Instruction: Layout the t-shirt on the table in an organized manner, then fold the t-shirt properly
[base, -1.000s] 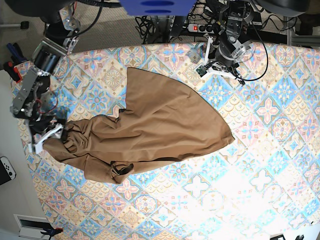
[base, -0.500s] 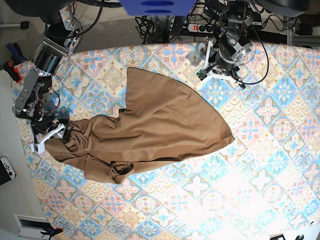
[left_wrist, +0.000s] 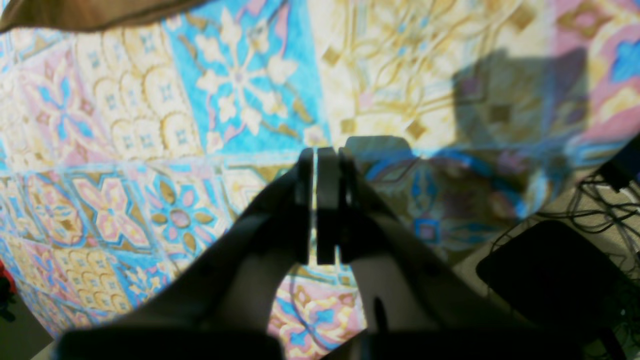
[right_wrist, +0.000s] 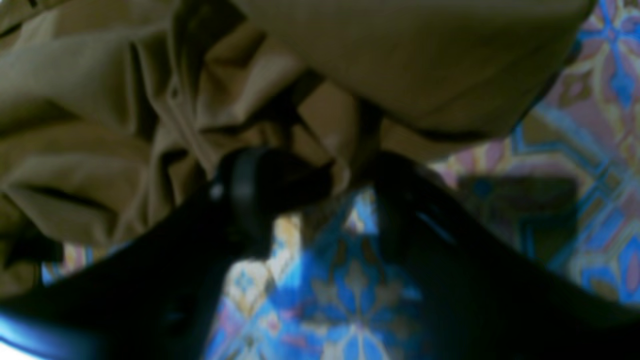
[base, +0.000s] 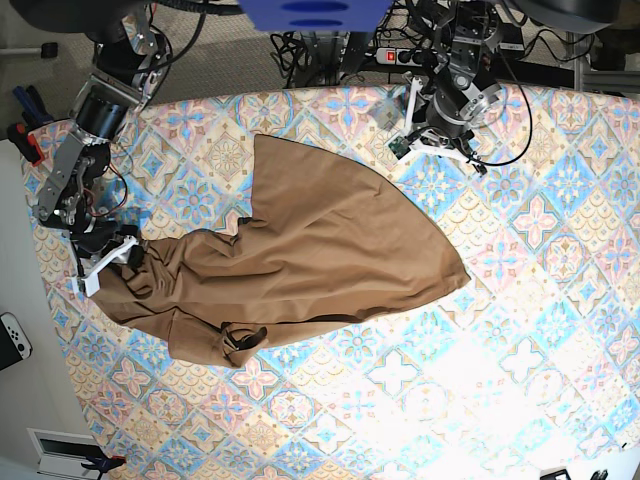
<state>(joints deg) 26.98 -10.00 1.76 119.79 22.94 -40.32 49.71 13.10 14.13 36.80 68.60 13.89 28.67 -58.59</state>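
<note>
The tan-brown t-shirt (base: 330, 250) lies crumpled on the patterned table (base: 520, 330), bunched at its left end and drawn out to a point at the right. My right gripper (base: 105, 262) sits at that bunched left end. In the right wrist view its dark fingers (right_wrist: 270, 175) are closing around a fold of the t-shirt (right_wrist: 125, 100), with the table (right_wrist: 350, 300) showing below them. My left gripper (base: 430, 140) hovers near the table's back edge, apart from the shirt. Seen from the left wrist, the left gripper (left_wrist: 316, 200) is shut and holds nothing, and only a strip of t-shirt (left_wrist: 75, 12) shows at the top left.
A power strip (base: 395, 55) and cables lie behind the table's back edge. A dark box (left_wrist: 550, 270) and wires sit just off the table near my left gripper. A white controller (base: 12, 335) lies on the floor at the left.
My right gripper's jaws have narrowed onto the shirt's left edge, and it has shifted slightly toward the back. The left arm has turned a little near the back edge.
</note>
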